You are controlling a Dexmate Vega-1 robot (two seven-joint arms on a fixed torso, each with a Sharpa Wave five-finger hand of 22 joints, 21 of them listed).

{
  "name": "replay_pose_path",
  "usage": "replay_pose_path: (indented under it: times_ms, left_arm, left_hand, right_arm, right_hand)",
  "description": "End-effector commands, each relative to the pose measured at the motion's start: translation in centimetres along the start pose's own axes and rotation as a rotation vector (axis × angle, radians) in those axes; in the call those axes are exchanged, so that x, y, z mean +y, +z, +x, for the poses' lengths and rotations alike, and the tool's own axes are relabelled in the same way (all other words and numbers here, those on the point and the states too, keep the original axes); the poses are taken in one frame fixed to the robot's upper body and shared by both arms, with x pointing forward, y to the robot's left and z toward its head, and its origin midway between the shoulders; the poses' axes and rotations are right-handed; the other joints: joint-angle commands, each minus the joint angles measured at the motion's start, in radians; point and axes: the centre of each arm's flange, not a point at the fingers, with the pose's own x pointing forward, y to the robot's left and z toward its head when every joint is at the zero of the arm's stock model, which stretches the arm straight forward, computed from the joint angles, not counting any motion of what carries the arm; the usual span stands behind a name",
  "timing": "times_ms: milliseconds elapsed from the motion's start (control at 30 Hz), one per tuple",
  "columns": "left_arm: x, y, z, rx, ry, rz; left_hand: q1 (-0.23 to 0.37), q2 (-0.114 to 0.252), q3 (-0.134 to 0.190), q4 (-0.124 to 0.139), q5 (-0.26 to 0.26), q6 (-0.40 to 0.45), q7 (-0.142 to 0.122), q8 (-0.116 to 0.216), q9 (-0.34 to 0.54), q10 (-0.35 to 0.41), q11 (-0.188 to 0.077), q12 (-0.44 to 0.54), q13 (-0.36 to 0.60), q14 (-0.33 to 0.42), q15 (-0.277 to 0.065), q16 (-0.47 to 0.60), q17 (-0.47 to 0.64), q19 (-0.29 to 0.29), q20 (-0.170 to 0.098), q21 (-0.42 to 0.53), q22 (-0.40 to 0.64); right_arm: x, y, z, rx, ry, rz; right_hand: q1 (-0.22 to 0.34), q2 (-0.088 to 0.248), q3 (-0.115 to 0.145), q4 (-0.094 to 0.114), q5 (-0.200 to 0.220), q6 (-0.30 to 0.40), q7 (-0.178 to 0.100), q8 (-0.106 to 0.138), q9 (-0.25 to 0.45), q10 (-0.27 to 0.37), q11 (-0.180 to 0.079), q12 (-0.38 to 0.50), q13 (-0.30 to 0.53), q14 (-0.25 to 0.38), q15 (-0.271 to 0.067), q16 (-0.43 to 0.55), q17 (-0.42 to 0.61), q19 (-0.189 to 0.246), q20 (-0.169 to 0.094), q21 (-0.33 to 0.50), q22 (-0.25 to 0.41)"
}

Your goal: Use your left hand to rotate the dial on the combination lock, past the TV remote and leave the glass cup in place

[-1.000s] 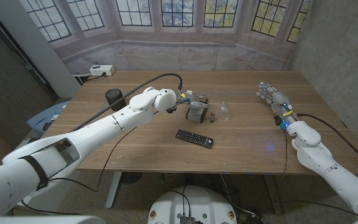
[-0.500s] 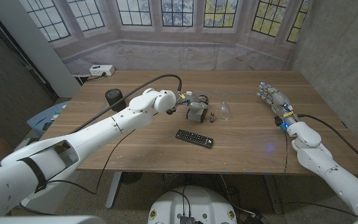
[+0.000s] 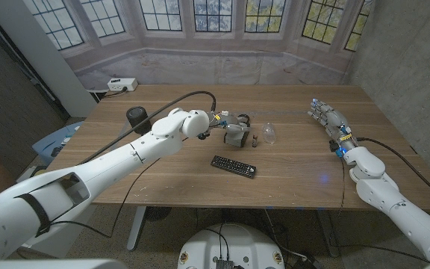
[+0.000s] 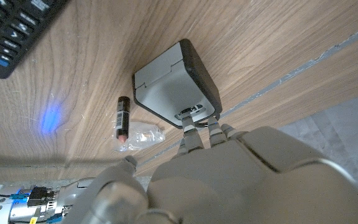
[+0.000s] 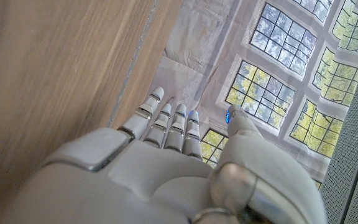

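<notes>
The grey lock (image 4: 176, 84) sits just beyond the remote (image 3: 234, 165), the left hand (image 3: 230, 122) reaching in with fingertips (image 4: 199, 132) touching its rear edge. The wrist view adds a small brown tube (image 4: 122, 116) beside it. The glass (image 3: 269, 133) lies near. The right hand (image 3: 329, 119), fingers straight and together, holds nothing well apart.

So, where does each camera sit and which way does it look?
Head view: above the table, looking down at both arms, lock, remote, cup.
Left wrist view: behind the left hand, facing the lock.
Right wrist view: behind the right hand, facing windows.
Head and left wrist views share lock, remote and cup.
</notes>
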Motion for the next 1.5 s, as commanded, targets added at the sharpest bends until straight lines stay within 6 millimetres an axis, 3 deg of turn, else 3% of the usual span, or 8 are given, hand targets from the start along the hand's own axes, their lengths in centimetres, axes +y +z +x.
replay_pose_path:
  times_ms: [33, 467, 1500]
  left_arm:
    - [-0.2, -0.2, -0.5, 0.005, 0.002, 0.011]
    - [1.4, 0.0, -0.5, 0.009, 0.045, 0.058]
    - [1.7, 0.4, -0.8, 0.016, 0.065, 0.076]
  left_hand:
    - [0.010, 0.001, -0.002, 0.001, 0.005, -0.028, -0.009, 0.008, 0.002, 0.015, -0.001, -0.002, 0.008, 0.009, 0.002, 0.001, 0.001, -0.034, 0.001, 0.010, 0.002]
    - [0.013, -0.001, -0.002, -0.002, 0.006, -0.027, -0.011, 0.008, 0.002, 0.013, -0.002, -0.005, 0.009, 0.011, 0.001, -0.001, 0.001, -0.031, 0.000, 0.008, 0.002]
    - [0.019, -0.004, 0.001, -0.007, 0.006, -0.025, -0.012, 0.008, 0.001, 0.015, -0.007, -0.006, 0.009, 0.018, 0.000, -0.003, 0.000, -0.028, -0.001, 0.005, 0.001]
  right_arm:
    - [0.3, 0.1, -0.1, -0.002, 0.002, -0.003]
    - [0.1, 0.2, 0.3, -0.006, 0.006, -0.005]
    - [0.2, 0.3, 0.3, -0.002, 0.011, -0.009]
  right_hand:
    - [0.013, 0.000, -0.007, 0.000, 0.006, 0.005, -0.001, 0.002, 0.001, 0.007, 0.003, 0.002, 0.002, 0.000, -0.016, 0.007, 0.002, 0.006, -0.011, 0.005, 0.003]
    - [0.014, 0.000, -0.008, 0.000, 0.006, 0.005, 0.000, 0.002, 0.001, 0.007, 0.004, 0.002, 0.002, -0.001, -0.016, 0.007, 0.003, 0.006, -0.010, 0.005, 0.003]
    - [0.015, 0.000, -0.009, 0.000, 0.006, 0.006, -0.001, 0.002, 0.001, 0.009, 0.003, 0.003, 0.002, -0.001, -0.016, 0.007, 0.003, 0.006, -0.009, 0.005, 0.003]
